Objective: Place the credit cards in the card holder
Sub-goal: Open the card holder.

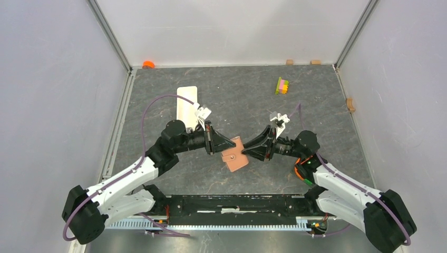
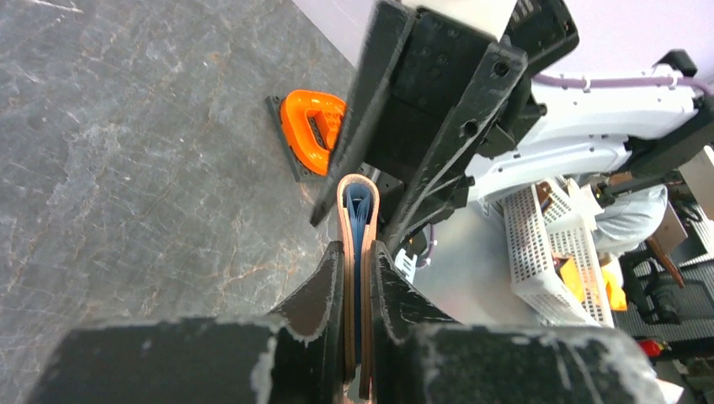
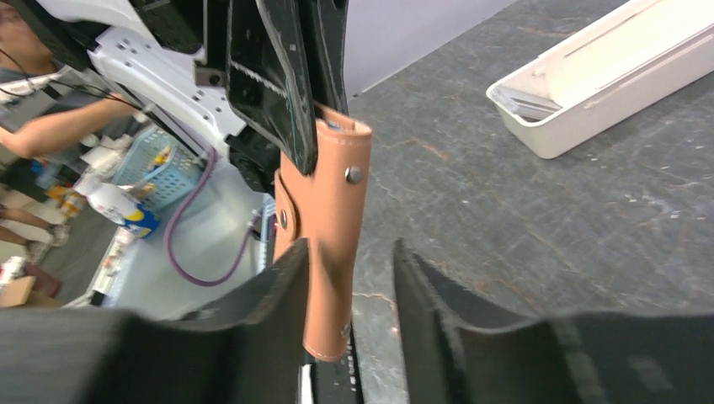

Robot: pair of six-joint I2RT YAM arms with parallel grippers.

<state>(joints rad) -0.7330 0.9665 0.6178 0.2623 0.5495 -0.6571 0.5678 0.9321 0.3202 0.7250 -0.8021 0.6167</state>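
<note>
Reddish-brown leather, the card holder (image 1: 235,156) sits between both grippers, nearer the arm bases than the white tray (image 1: 186,105) and to the tray's right. The left gripper (image 1: 230,144) pinches it tight, with pale blue inner sleeves (image 2: 360,215) tucked inside its fold. The right gripper (image 1: 245,152) stands parted around the holder's opposite edge, a gap showing beside one finger, not clamping

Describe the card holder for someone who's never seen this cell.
Start at the dark grey table and find the spot mid-table where the left pincer and right pincer meet. The card holder is right between them: a small, reddish-brown, roughly square leather-like wallet. By contrast, the white tray is long and pale, and the block stack is multicoloured.
</note>
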